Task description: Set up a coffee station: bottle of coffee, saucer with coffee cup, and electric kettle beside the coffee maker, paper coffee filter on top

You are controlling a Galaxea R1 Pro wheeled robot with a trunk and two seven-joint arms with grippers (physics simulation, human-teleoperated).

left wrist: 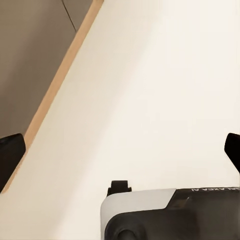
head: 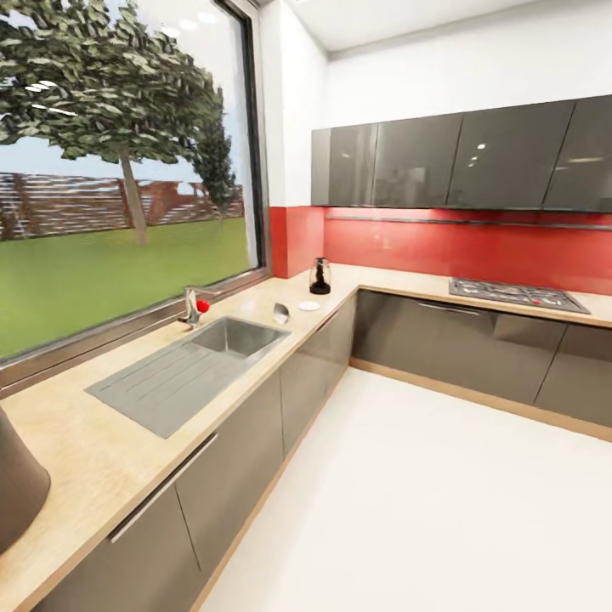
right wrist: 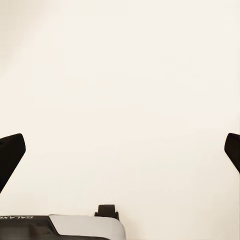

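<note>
Looming at the head view's lower left edge: a dark grey rounded shape (head: pixel 19 484), too cropped to identify, sitting over the near end of the long light beige wood-look counter (head: pixel 93 450). Running away along the big window: that same counter, carrying a steel sink with a ribbed drainer (head: pixel 191 361) and a steel tap with a red knob (head: pixel 195 307). Resting just beyond the sink: a small tilted grey-white object (head: pixel 280 313), too small to name, and beside it a small flat round white saucer (head: pixel 309 306). Standing in the counter's corner against the red backsplash: a squat dark glass electric kettle with black base and lid (head: pixel 320 277). Lying further along the right-hand run: a grey gas hob (head: pixel 517 295), under glossy dark grey wall cabinets (head: pixel 476 157).

Pointing down at the pale cream floor (left wrist: pixel 150 100): left end effector (left wrist: pixel 120 152), fingers spread wide and gripping nothing, near the wooden plinth of a grey cabinet (left wrist: pixel 30 60). Hanging over the same bare floor: right end effector (right wrist: pixel 120 152), fingers likewise wide apart, gripping nothing.
</note>
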